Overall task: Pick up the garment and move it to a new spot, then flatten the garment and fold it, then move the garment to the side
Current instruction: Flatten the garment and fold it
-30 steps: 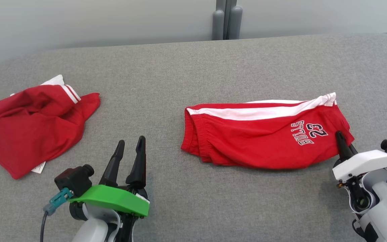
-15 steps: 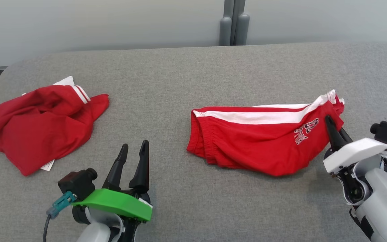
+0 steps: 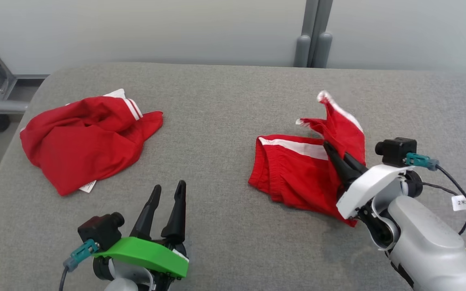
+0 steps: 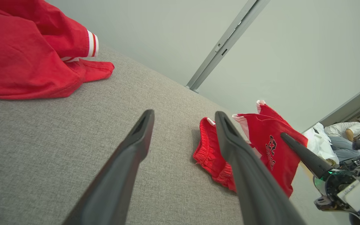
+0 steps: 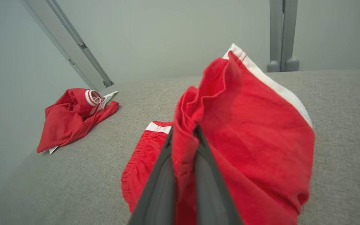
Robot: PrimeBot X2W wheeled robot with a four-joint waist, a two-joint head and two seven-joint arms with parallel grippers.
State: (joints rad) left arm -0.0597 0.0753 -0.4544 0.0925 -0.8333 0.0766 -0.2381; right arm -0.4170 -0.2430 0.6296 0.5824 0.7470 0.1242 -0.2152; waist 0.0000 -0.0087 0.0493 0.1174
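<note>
Right claw [image 3: 331,148] is clamping shut on a fold of the red shorts [image 3: 289,173]. The cloth is bunching up between its two dark fingers [image 5: 164,181]. The leg end with the white stripe [image 5: 273,84] is standing up above and past the fingertips, lifted off the grey table [image 3: 225,121]. The waistband [image 3: 271,184] end is lying flat on the table, just left of the claw and below it. In the left wrist view, dark lettering [image 4: 270,147] is showing on the raised panel, right beside the right claw's finger.

Left claw [image 3: 169,186] is sitting well to the left of the right claw, jaws spread wide and gripping nothing, fingers pointing out over bare table. The shorts are lying ahead of it and to its right, apart from it.

A second red garment [image 3: 83,145] is lying crumpled ahead and to the left of the left claw, well apart from both claws, with a white tag [image 3: 87,186] poking out at its near edge.

Beyond the table a pale wall [image 3: 176,28] is running across, with a grey upright post [image 3: 314,40] past the right claw.

In the left wrist view a person [image 4: 345,131] is leaning over at the far right, behind the right arm.
</note>
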